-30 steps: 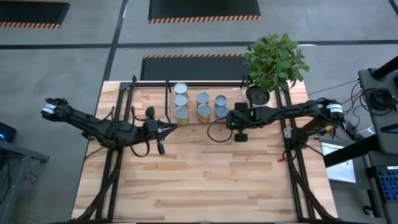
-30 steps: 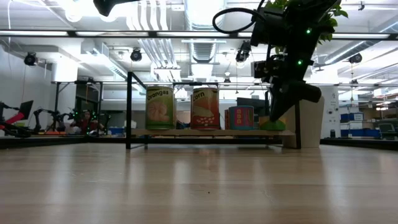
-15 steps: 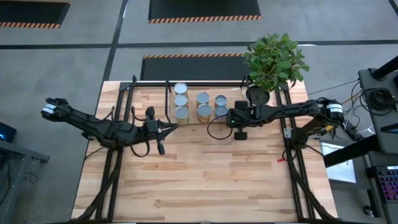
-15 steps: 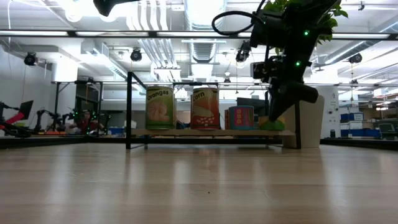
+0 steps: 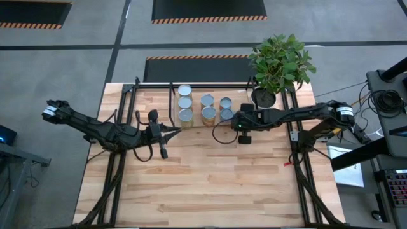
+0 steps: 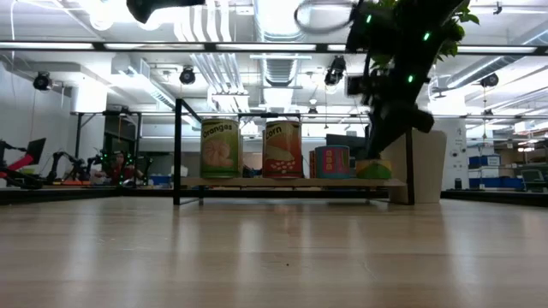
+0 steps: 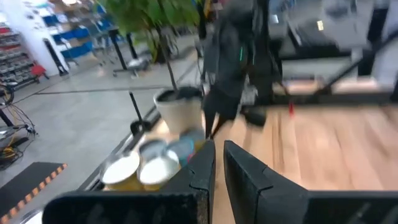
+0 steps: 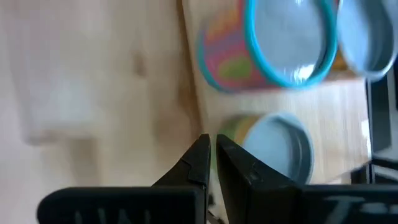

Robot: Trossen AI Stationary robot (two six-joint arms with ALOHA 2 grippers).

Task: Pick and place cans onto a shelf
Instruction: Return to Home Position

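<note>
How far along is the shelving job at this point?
Done: all cans in view stand on the shelf, the green can at its end. In hand: nothing; the right hand hangs shut over that can, and the left hand is shut just off the shelf. Left: likely only the return home.

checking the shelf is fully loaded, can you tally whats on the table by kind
cans: 8 (7 tops show from above, plus a green one in the low view)
shelf: 1
plant pot: 1
total: 10
</note>
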